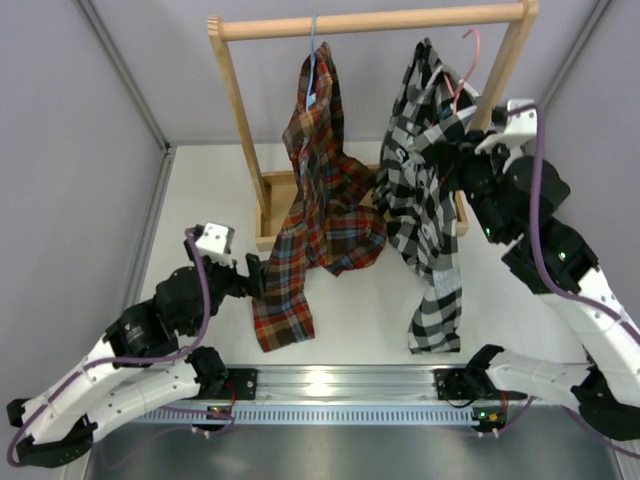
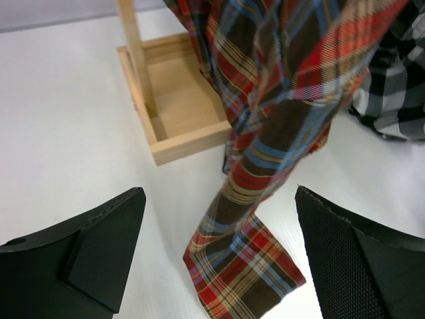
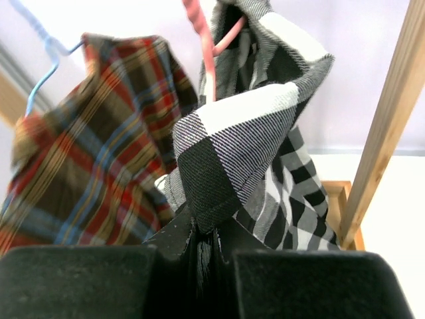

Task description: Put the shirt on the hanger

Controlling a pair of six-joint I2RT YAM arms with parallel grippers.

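The shirt hangs vertically, collar up at the hanger; my right gripper pinches it, left gripper wide open.

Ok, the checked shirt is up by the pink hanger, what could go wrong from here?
The right gripper pinches only a fold of the shirt, so the fabric may slip off the hanger. The hook looks clear of the rod; letting go could drop both. The open left gripper sits by the tartan shirt's sleeve and might snag it.
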